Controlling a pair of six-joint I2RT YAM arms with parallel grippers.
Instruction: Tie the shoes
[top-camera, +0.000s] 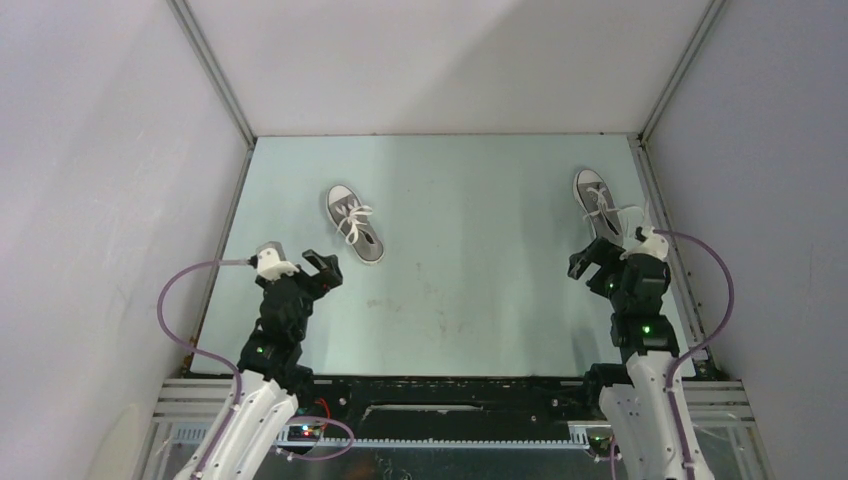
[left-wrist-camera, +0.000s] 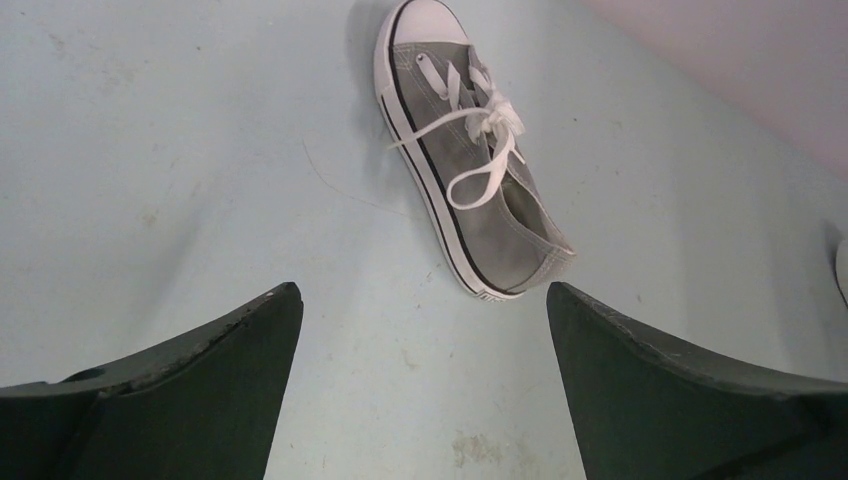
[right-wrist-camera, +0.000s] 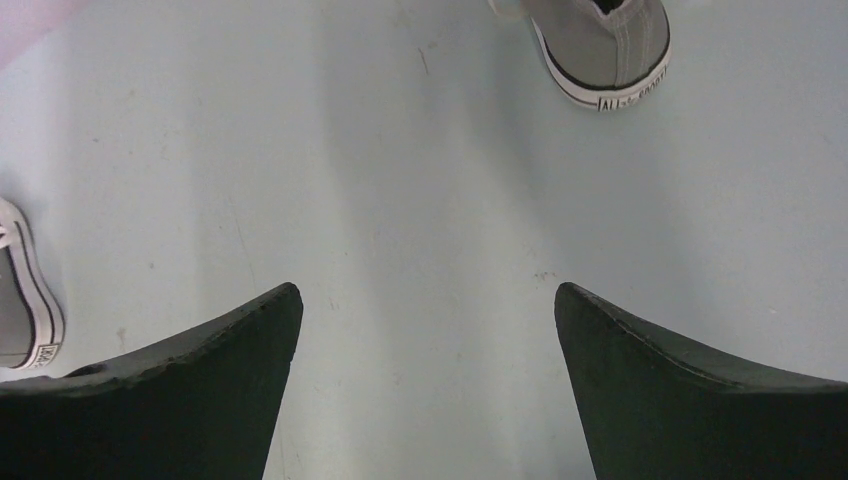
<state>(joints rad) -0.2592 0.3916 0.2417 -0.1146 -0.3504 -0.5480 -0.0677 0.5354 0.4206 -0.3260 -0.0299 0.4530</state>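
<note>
Just ahead of left hand (left-wrist-camera: 422, 292), left shoe (left-wrist-camera: 500, 232)

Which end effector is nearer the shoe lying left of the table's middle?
Left. The left end effector hovers just short of that shoe; the right end effector is across the table, by the other shoe.

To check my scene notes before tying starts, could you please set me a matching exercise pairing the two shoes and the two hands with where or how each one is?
Things:
1. left shoe
2. right shoe
3. left hand
4. right hand

Places or states:
A. open, near the heel of the far-right shoe
B. left of centre, toe pointing away from the robot
C. open, near the heel of the left-of-centre shoe
D. at the far right edge

Pairs: 1-B, 2-D, 3-C, 4-A
</note>
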